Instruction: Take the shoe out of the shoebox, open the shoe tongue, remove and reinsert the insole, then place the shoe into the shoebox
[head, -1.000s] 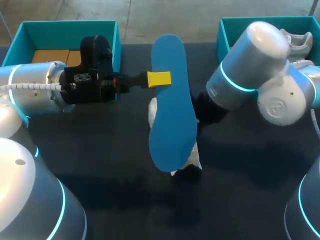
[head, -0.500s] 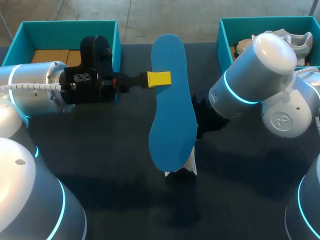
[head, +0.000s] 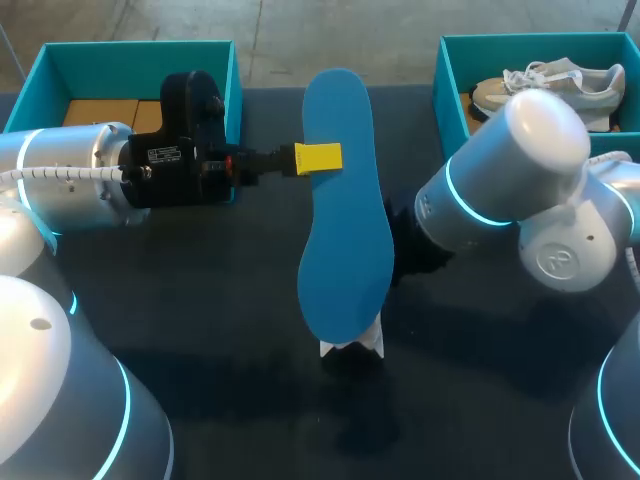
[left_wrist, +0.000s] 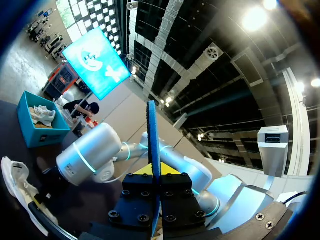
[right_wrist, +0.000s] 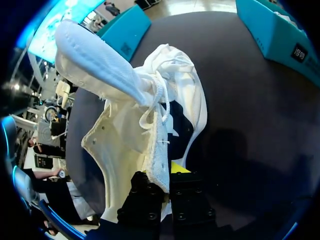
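Blue insole (head: 345, 200) gripped in left hand (head: 318, 158); wrist label (head: 172, 154) illegible.

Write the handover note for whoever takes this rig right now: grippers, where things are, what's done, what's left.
Left gripper: shut on the blue insole, held over the table's middle.
Right gripper: shut on the white shoe at its upper, below the insole.
Right shoebox holds a second shoe; left shoebox, as far as visible, has none.
Done: shoe out, insole out.
Left: reinsert insole, put shoe into a shoebox.
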